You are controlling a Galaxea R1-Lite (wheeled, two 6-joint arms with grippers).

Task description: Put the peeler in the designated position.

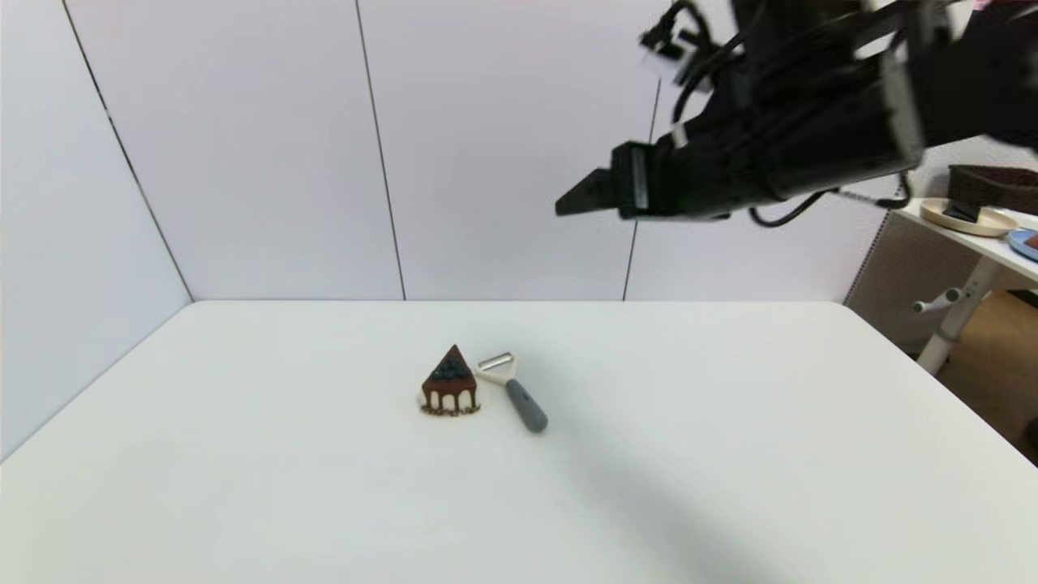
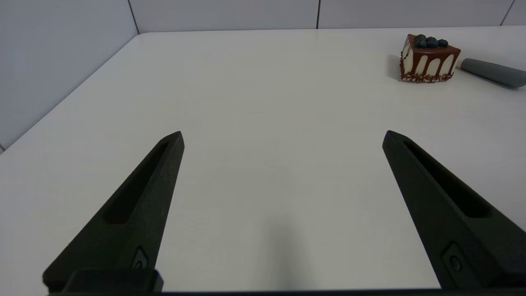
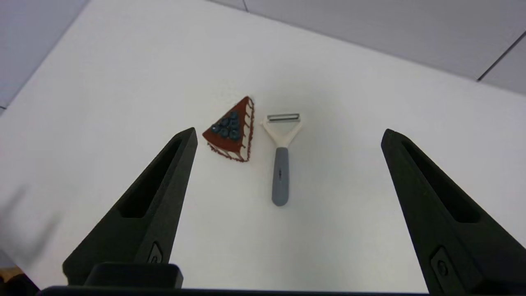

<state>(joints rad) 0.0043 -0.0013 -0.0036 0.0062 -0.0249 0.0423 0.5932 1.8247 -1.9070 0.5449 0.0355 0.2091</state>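
The peeler (image 1: 514, 389) lies flat on the white table (image 1: 243, 454), grey handle toward me and cream forked head with metal blade pointing away. It sits just right of a triangular chocolate cake slice (image 1: 450, 384), close to it but apart. My right gripper (image 1: 568, 203) hangs high above the table, open and holding nothing. In the right wrist view, the peeler (image 3: 280, 164) and the cake slice (image 3: 231, 133) lie far below the right gripper (image 3: 288, 131). My left gripper (image 2: 283, 133) is open low over bare tabletop, and there the peeler's handle (image 2: 495, 73) shows to the right of the cake slice (image 2: 429, 59). Nothing marks the designated position.
Grey wall panels (image 1: 486, 146) close off the table's back and left sides. Off the table's right edge stands a small white side table (image 1: 969, 243) bearing a beige plate (image 1: 969, 217) and a dark basket (image 1: 993, 185).
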